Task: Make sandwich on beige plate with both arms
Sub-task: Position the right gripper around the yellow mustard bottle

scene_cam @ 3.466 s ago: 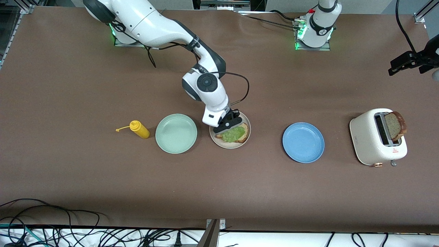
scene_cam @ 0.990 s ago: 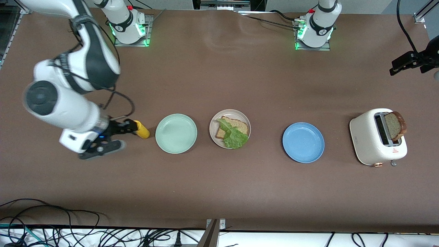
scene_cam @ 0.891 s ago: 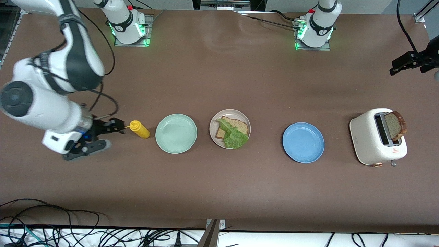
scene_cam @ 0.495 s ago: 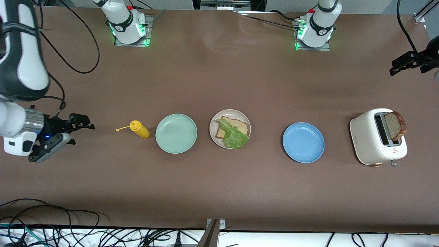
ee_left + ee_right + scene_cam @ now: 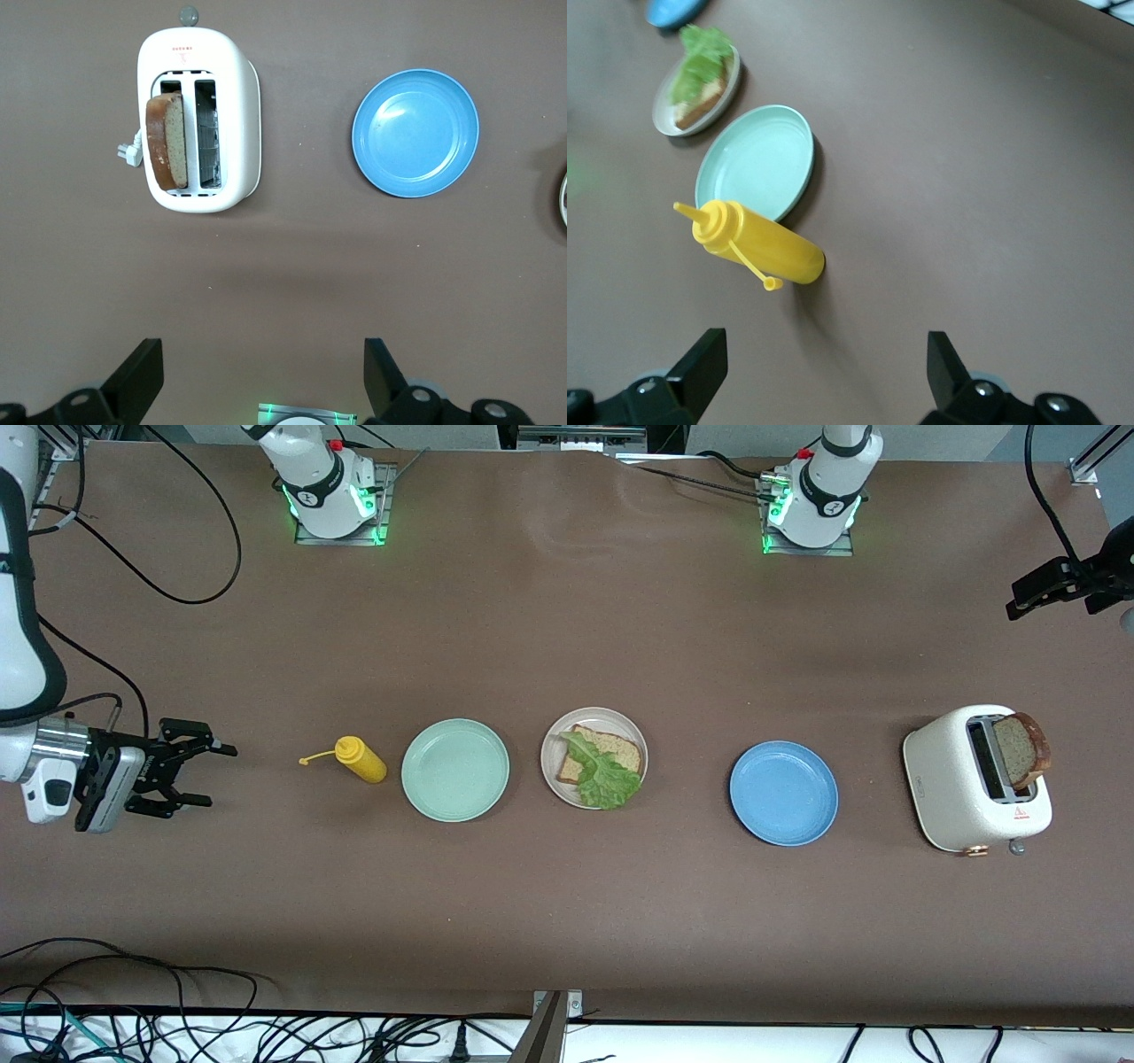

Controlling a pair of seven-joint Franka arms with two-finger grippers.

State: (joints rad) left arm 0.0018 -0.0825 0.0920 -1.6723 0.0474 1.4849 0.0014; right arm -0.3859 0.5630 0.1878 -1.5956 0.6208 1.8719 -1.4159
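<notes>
The beige plate (image 5: 551,757) sits mid-table with one slice of speckled bread (image 5: 625,749) on it and a green lettuce leaf (image 5: 607,779) on top. A second slice (image 5: 1021,749) stands in the white toaster (image 5: 957,797) at the left arm's end. My right gripper (image 5: 204,775) is open and empty, well above the table at the right arm's end, apart from the yellow bottle (image 5: 361,759). My left gripper (image 5: 261,376) is open and empty, high above the table, looking down on the toaster (image 5: 199,124) and its slice (image 5: 166,140).
A mint-green plate (image 5: 455,770) lies between the bottle and the beige plate. A blue plate (image 5: 783,793) lies between the beige plate and the toaster. Cables run along the table edge nearest the front camera.
My right arm left the lettuce on the bread and swung away past the yellow bottle to its own end of the table. The left arm has not moved.
</notes>
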